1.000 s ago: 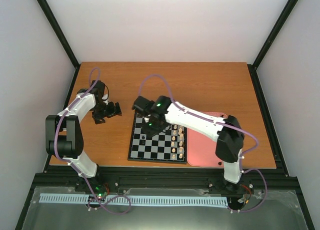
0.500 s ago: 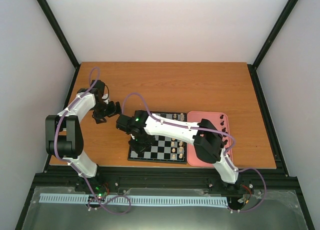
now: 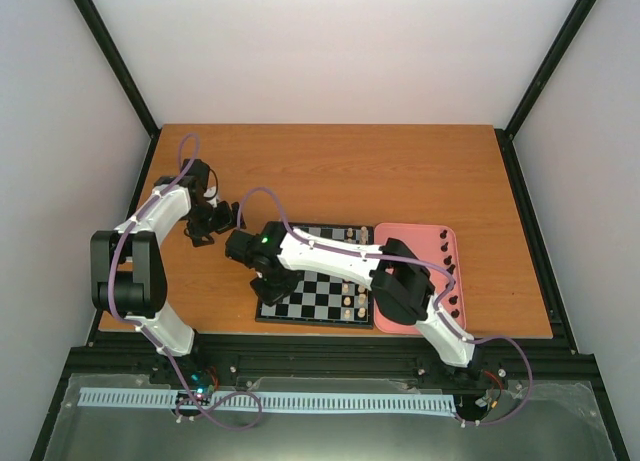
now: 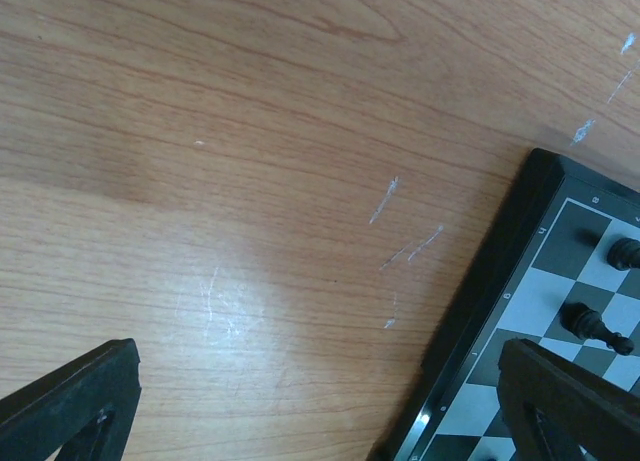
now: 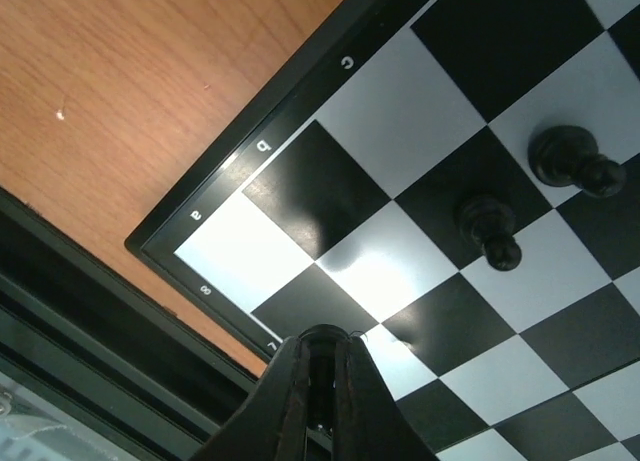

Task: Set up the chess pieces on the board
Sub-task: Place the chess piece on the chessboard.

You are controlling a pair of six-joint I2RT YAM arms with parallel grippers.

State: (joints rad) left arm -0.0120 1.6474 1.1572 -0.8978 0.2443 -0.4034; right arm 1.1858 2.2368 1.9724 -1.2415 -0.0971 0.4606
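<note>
Your small black-and-pale-grey checked chessboard [image 5: 400,111] lies on the orange wooden tabletop [image 5: 120,71]. Two tiny black chess pieces [image 5: 490,231] stand right of centre, up-right of your right gripper [image 5: 320,356], slightly apart. Your left gripper [image 4: 318,381] gapes wide beside the board.

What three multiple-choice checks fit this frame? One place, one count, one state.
1. Seen from above, on which side of the small black-and-grey checked chessboard does the pink rectangular tray lie?
A left
B right
C beyond it
2. How many black chess pieces show in the right wrist view?
A none
B two
C five
3. The left gripper is:
A open
B shut on a piece
C shut, empty
Key: B, the tray sits beside the board's right edge; B, two stand on the squares; A, its fingers stand wide apart over the brown wooden table.
</note>
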